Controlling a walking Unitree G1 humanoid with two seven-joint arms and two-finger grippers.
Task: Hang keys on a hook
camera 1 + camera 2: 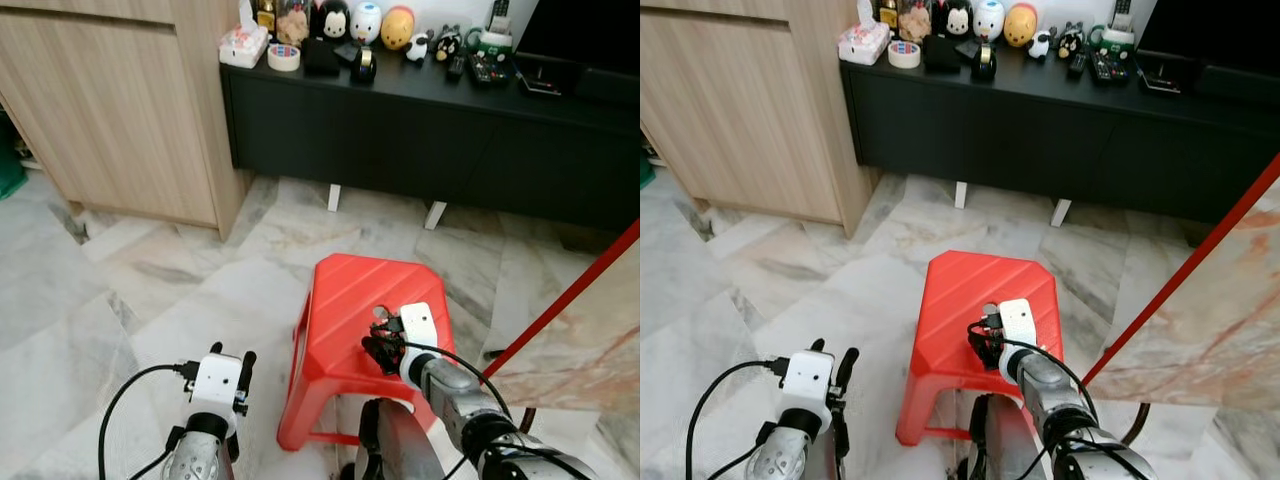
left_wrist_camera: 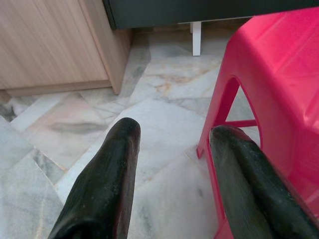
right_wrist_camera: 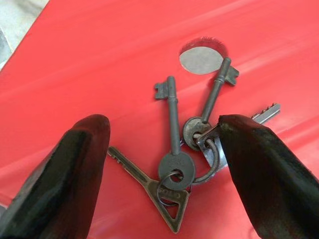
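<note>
Marble floor, red stool (image 1: 355, 300), keys (image 3: 187, 159) between spread right pincer (image 3: 164, 169), left pincer (image 2: 174, 184) spread beside stool.

Your keys (image 3: 187, 159) lie flat on the seat of the red plastic stool (image 1: 345, 300), just beside the round hole (image 3: 202, 56) in its middle. You have several dull grey keys on one ring: two long-shanked ones fanned out toward the hole, one with a triangular head, one partly hidden.

Keys (image 3: 192, 149) dull metal; stool (image 1: 350, 310) glossy red plastic; floor (image 1: 150, 270) polished marble.
</note>
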